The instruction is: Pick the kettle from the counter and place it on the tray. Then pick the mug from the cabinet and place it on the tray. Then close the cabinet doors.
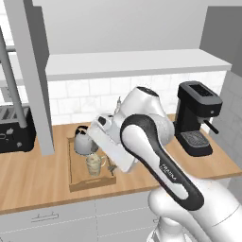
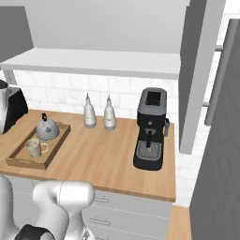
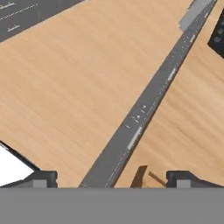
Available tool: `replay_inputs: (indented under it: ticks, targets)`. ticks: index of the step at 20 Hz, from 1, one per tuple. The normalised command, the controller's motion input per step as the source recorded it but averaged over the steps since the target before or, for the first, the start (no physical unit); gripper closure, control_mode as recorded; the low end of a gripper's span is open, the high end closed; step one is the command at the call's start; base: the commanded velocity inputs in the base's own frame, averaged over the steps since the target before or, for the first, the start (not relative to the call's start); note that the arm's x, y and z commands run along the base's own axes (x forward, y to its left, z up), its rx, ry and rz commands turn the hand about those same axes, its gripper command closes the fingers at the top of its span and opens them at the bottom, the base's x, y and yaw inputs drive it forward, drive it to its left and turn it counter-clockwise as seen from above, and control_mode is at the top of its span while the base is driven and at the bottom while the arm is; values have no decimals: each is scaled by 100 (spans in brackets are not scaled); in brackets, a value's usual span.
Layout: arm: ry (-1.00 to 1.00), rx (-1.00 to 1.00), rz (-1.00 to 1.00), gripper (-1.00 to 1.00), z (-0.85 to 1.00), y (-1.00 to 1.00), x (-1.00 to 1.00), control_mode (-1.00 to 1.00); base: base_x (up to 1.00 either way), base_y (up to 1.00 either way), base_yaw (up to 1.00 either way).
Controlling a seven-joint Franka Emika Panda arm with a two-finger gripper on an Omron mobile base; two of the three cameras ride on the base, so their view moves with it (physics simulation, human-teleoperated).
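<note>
The kettle [image 2: 47,129] sits at the far end of the wooden tray [image 2: 22,163], and the cream mug [image 2: 33,147] stands just in front of it on the same tray, its loop handle turned toward the middle of the counter [image 2: 108,159]. From the left side the same pair shows again: kettle [image 1: 84,142] behind, mug [image 1: 94,165] in front, both inside the tray's [image 1: 90,183] raised rim and partly hidden by the robot's white forearm.

The gripper [image 3: 112,179] hangs high up, clear of the tray; its 2 dark finger tips stand far apart with nothing between them, so the pincer is open and empty. Between the tips the hand camera looks down on the counter's front edge and the wood floor below, with a sliver of the tray's corner near the right tip.

Above, the cabinet [image 2: 93,61] is open, its white shelf bare to the room, and 1 of the cabinet doors [image 1: 28,75] stands swung out on the left, the other [image 2: 199,70] on the right.

Further along the counter stand 2 slim grey bottles [image 2: 99,114] against the tiled wall, then a black coffee machine [image 2: 151,129]. A dark toaster [image 1: 16,128] sits at the tray's other side.
</note>
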Motion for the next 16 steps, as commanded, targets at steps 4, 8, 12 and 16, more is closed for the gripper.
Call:
replay_inputs:
  ticks: [4, 8, 12, 16]
  targets:
    - [-48, -35, 4, -100, 1, 19, -55, -100, 0, 0, 0]
    - [-53, -25, -1, -100, 16, 10, -53, -100, 0, 0, 0]
    - [-44, -9, -3, -100, -4, 29, -51, -100, 0, 0, 0]
    - [-39, 0, -7, -100, -18, 50, -33, -100, 0, 0, 0]
